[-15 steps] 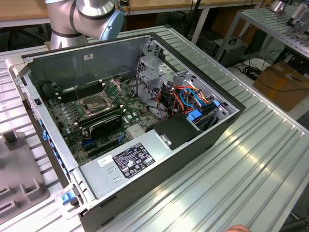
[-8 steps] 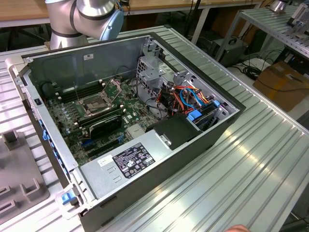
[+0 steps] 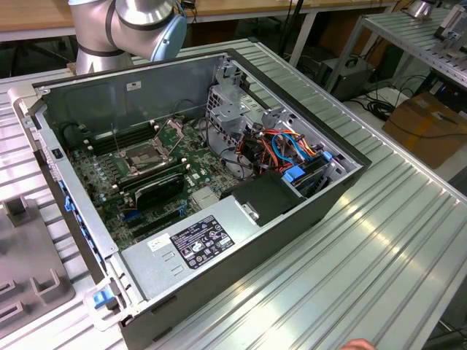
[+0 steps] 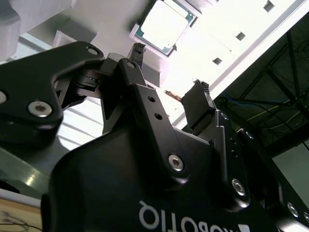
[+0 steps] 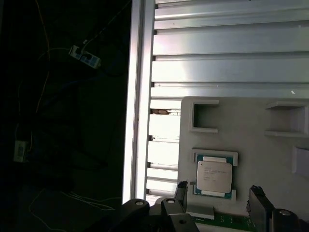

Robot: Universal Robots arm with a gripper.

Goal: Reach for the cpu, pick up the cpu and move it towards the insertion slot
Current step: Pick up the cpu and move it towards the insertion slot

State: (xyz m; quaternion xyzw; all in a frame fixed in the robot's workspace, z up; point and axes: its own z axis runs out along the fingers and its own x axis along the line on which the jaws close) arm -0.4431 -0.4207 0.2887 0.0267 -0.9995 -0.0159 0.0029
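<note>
Gripper: 2 black fingers stand apart, nothing between them. White lettering on the gripper body shows upside down in the second wrist view; not read.

Cpu: in the first wrist view it lies flat, pale face up, and the gripper shows its 2 fingertips on either side of the cpu's near edge. Contact cannot be judged from that view. In the second wrist view the cpu sits past the fingertips with a clear gap, not held. Faint lines of dark print cross the cpu's face, too small to make out.

Around the cpu: a white holder frame hugs its edges. The frame sits on a pale grey plate that carries other white brackets beyond the cpu. The plate rests on a slatted aluminium table.

Exterior view: the arm shows its grey and blue joint behind an open computer case. The insertion slot sits on the green motherboard inside the case, its silver frame lifted open. A power supply at the case's front carries a black and white sticker with print. A small white label is stuck on the case's inner wall.
</note>
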